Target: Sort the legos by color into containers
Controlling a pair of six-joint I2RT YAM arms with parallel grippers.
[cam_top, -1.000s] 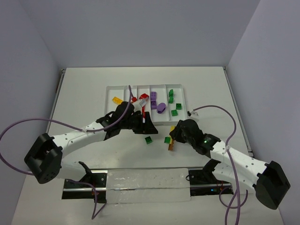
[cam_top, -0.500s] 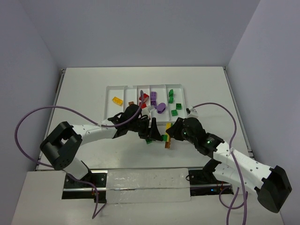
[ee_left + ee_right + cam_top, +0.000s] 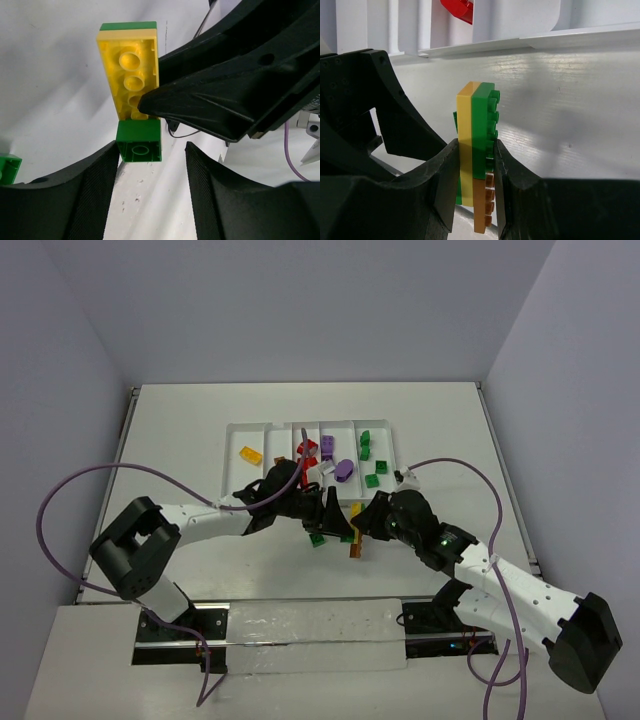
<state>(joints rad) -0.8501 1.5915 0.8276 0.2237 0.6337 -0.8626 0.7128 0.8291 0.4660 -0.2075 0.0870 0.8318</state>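
- Right gripper (image 3: 476, 150) is clamping the lego stack (image 3: 481, 120) between nearly closed fingers: a yellow plate face to face with a green brick, and an orange-brown brick at the lower end.
- The stack is sitting between the two grippers, just on the near side of the tray (image 3: 240, 435), over the worktop (image 3: 180, 430).
- Left gripper (image 3: 151, 150) is standing partly open, straddling the green end brick (image 3: 140, 142) of the stack. One finger is almost touching it and a clear gap is showing at the other, so it is gripping nothing.
- A loose green brick (image 3: 316, 539) is lying on the worktop beside the left gripper.
- The tray is holding a yellow brick (image 3: 250, 454) in its leftmost compartment, with red, purple and green ones further right.
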